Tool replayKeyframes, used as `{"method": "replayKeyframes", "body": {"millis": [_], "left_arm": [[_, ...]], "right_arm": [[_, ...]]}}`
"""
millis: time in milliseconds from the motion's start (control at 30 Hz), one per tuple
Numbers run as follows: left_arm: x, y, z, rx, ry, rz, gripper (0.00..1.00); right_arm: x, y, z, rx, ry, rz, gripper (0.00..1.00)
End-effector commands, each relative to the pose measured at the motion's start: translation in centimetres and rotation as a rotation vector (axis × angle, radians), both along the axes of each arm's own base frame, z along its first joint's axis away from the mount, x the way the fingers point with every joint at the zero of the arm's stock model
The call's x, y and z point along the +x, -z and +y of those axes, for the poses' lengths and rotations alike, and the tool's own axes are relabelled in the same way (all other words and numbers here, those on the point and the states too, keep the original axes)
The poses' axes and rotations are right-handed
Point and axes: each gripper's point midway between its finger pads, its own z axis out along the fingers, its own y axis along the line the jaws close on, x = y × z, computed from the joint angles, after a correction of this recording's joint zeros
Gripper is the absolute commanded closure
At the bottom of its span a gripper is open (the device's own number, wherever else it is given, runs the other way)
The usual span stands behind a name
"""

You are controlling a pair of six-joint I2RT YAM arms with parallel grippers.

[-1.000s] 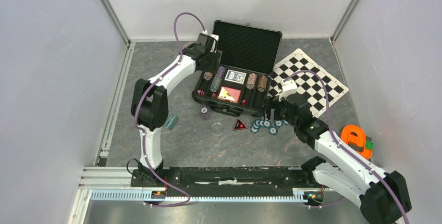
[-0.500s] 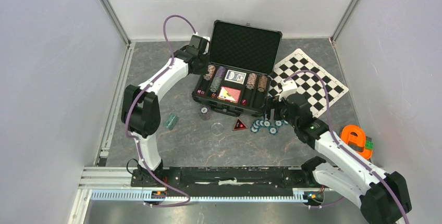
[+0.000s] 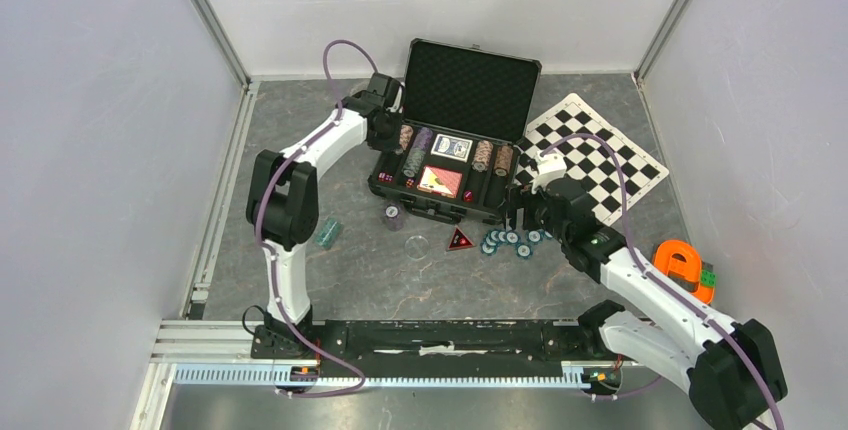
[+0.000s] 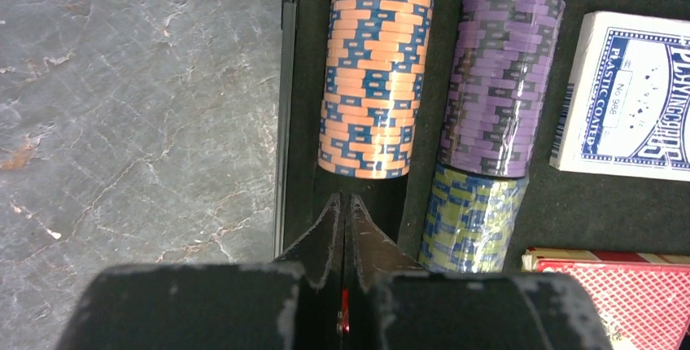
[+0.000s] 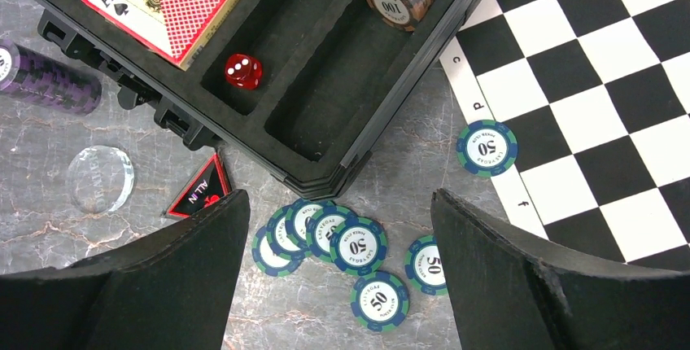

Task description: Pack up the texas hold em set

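Since a second ago my left gripper [image 4: 345, 203] has drawn back from above the chip slots to the left rear corner of the black hinged foam-lined case [image 3: 470, 85], open at the table's rear. Its jaws are now pressed together, empty, beside the orange-and-blue striped chip stack [image 4: 374, 81]. My right gripper [image 5: 338, 199] hangs wide over loose teal chips [image 5: 359, 246] marked "50" by the case's front right corner. The blue card deck [image 4: 626, 94] reads "PLASTIC COATED".

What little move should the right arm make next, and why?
Probably lower the right tool onto the loose teal chips and close. Its jaws stand open above them, and they lie outside the case, where a slot is bare.
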Motion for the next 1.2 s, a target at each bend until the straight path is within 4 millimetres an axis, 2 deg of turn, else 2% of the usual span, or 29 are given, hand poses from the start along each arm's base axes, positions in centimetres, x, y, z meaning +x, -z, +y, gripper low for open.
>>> {"method": "replayKeyframes", "body": {"millis": [0, 333, 467, 567, 667, 700, 767, 833, 867, 967, 1000, 1167], "left_arm": [[1.7, -1.3, -1.4, -0.067, -0.004, -0.029, 0.98], [4.4, -0.9, -1.6, -0.102, -0.016, -0.061, 0.98], [3.7, -1.1, -1.9, -0.115, 0.003, -0.03, 0.98], [2.6, -2.8, -1.5, -0.122, 0.006, -0.045, 0.95], [1.1, -4.7, -0.4, -0.106, 0.002, -0.075, 0.78], [0.5, -5.6, -0.2, -0.109, 0.004, -0.086, 0.65], [-0.6, -6.9, 1.7, -0.055, -0.044, -0.121, 0.44], [-2.0, -8.1, 3.6, -0.014, -0.103, -0.156, 0.27], [-2.7, -8.5, 4.6, 0.003, -0.134, -0.174, 0.23], [-5.4, -7.8, 5.7, -0.005, -0.185, -0.162, 0.03], [-6.3, -7.3, 5.9, -0.009, -0.192, -0.152, 0.0], [-11.2, -4.6, 8.7, 0.113, -0.203, -0.074, 0.0]], "right_arm": [[1.4, -2.9, 0.9, 0.045, -0.007, -0.074, 0.12], [1.5, -3.0, 1.0, 0.048, -0.008, -0.077, 0.12], [1.4, -3.3, 1.0, 0.054, -0.005, -0.085, 0.12], [1.3, -3.4, 1.0, 0.062, -0.007, -0.088, 0.12], [1.1, -3.5, 1.1, 0.07, -0.015, -0.09, 0.12], [1.0, -3.5, 1.1, 0.073, -0.018, -0.091, 0.12], [0.9, -3.6, 1.1, 0.077, -0.025, -0.095, 0.12], [0.6, -3.6, 1.2, 0.081, -0.033, -0.096, 0.12], [0.5, -3.6, 1.2, 0.084, -0.035, -0.099, 0.12], [0.0, -3.5, 1.5, 0.097, -0.06, -0.098, 0.12], [-0.1, -3.4, 1.5, 0.099, -0.065, -0.097, 0.11], [-1.0, -3.1, 2.2, 0.128, -0.117, -0.094, 0.11]]}}
